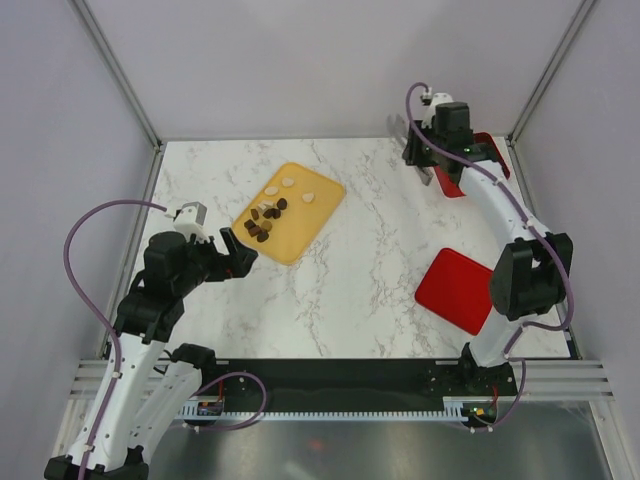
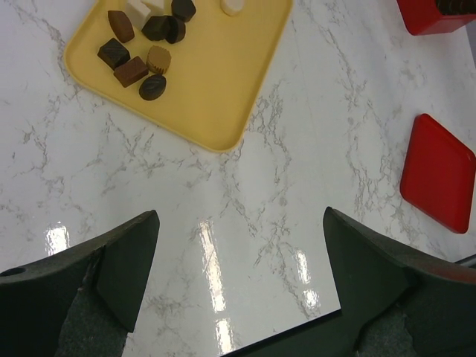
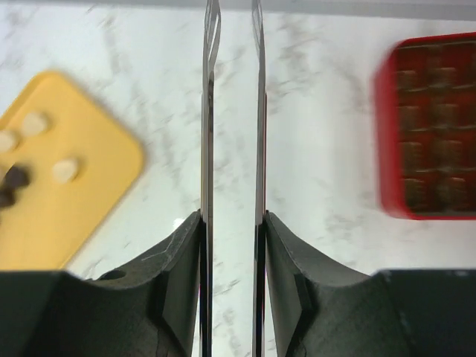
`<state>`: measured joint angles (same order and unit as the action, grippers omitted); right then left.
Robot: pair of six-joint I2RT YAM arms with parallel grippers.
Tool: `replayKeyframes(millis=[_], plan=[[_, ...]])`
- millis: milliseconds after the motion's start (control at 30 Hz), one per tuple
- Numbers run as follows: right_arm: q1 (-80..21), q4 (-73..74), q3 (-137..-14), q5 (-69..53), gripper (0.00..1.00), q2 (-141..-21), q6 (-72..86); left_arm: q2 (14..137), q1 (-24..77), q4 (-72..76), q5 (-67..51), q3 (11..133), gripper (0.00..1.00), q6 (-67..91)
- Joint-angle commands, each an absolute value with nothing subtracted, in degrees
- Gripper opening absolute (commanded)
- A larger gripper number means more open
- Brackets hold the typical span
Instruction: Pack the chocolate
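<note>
The chocolate (image 1: 266,222), dark lumps and cream-white ovals, lies on the yellow-orange tray (image 1: 300,235). The left wrist view shows the pieces (image 2: 141,52) on the tray (image 2: 216,82) ahead. My left gripper (image 1: 240,262) is open and empty, just near-left of the tray, over bare marble (image 2: 239,245). My right gripper (image 1: 425,165) hovers beside the red gridded box (image 1: 482,150) at the far right. It is shut on thin metal tongs (image 3: 208,111), whose blades stand slightly apart with nothing between them (image 3: 232,216). The box (image 3: 435,126) lies to their right and the tray (image 3: 82,193) to their left.
A flat red lid (image 1: 458,290) lies on the marble at the near right; it also shows in the left wrist view (image 2: 439,175). White walls with metal posts enclose the table on three sides. A black rail runs along the near edge.
</note>
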<state>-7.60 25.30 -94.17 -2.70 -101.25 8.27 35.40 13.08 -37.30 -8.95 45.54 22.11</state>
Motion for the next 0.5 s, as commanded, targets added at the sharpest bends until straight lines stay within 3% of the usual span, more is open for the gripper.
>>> replayKeyframes(millis=[0, 200, 467], plan=[[-13.08, 20.84, -88.87, -8.26, 0.45, -98.09, 6.24, 34.63, 12.83, -35.42, -7.56, 45.26, 1.00, 21.27], [-22.05, 15.83, -79.47, -9.06, 0.47, -96.85, 7.03, 34.37, 12.83, -35.42, -7.12, 45.18, 1.00, 21.45], [-30.40, 15.21, -79.28, -6.16, 0.50, -101.33, 5.98, 34.98, 12.74, -35.51, -7.21, 45.18, 1.00, 21.44]])
